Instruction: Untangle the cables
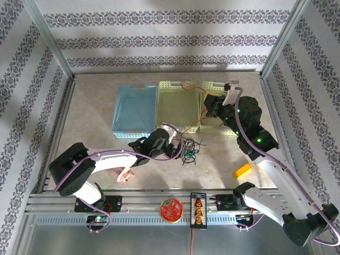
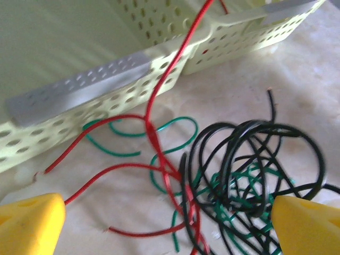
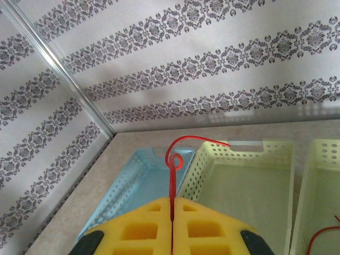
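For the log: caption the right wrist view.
Yellow right gripper shut on thin red wire, pale-green perforated plastic basket beyond.

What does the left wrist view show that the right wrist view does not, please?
Left wrist: the tangled black cable and green cable on the table, between the fingers of the open left gripper. Right wrist: the blue basket, and the right gripper shut on the red cable. Both: the red cable and the yellow-green basket.

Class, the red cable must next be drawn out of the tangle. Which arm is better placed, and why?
Right, probably: the right hand is shut on the red cable near the yellow-green basket; the left hand hangs open over the tangle.
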Tool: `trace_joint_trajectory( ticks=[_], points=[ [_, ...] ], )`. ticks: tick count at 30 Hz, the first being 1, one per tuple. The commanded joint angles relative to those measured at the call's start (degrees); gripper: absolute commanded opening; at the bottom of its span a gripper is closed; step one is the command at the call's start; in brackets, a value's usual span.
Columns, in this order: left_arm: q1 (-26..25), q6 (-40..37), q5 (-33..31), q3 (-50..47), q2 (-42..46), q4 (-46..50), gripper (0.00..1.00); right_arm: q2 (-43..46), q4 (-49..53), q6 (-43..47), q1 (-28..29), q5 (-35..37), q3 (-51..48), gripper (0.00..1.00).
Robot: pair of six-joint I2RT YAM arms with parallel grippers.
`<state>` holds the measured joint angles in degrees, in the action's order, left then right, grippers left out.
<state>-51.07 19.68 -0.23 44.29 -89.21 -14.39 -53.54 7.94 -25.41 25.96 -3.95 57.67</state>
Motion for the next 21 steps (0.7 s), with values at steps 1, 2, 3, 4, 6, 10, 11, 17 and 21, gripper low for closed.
trace_joint_trajectory(
  ticks=[1,2,3,4,6,10,11,17,21],
  points=[
    [-1.23,-1.58,2.27,2.93,-2.69,-0.82,0.99,0.20,-1.00,-0.70,-0.56,-0.98,0.83,0.06],
    [-1.23,-1.58,2.51,3.29,-3.48,-0.68,0.99,0.32,-0.92,-0.72,-0.60,-0.98,0.86,0.06],
    [-1.23,-1.51,2.39,3.91,-4.53,-0.20,0.99,0.44,-0.96,-0.69,-0.61,-1.05,0.79,0.06],
    [-1.23,-1.40,1.77,4.55,-5.57,0.58,0.99,0.42,-0.97,-0.70,-0.64,-1.20,0.85,0.06],
    [-1.23,-1.06,0.31,5.46,-7.41,1.35,0.99,0.47,-0.92,-0.55,-0.64,-1.79,1.19,0.06],
    [-1.23,-0.32,-2.89,7.06,-9.85,3.61,0.98,0.46,-0.53,0.10,-0.73,-2.82,3.03,0.06],
    [-1.23,-0.08,-4.13,7.50,-10.17,4.62,0.96,0.45,-0.27,0.48,-0.82,-2.86,3.65,0.06],
    [-1.14,1.71,-9.86,7.66,-11.46,7.58,0.87,0.80,0.86,1.61,-3.70,-2.16,8.01,0.05],
    [-1.05,1.81,-10.97,7.40,-11.64,8.58,0.87,1.45,0.80,1.43,-5.95,-0.28,9.34,0.04]
  ],
)
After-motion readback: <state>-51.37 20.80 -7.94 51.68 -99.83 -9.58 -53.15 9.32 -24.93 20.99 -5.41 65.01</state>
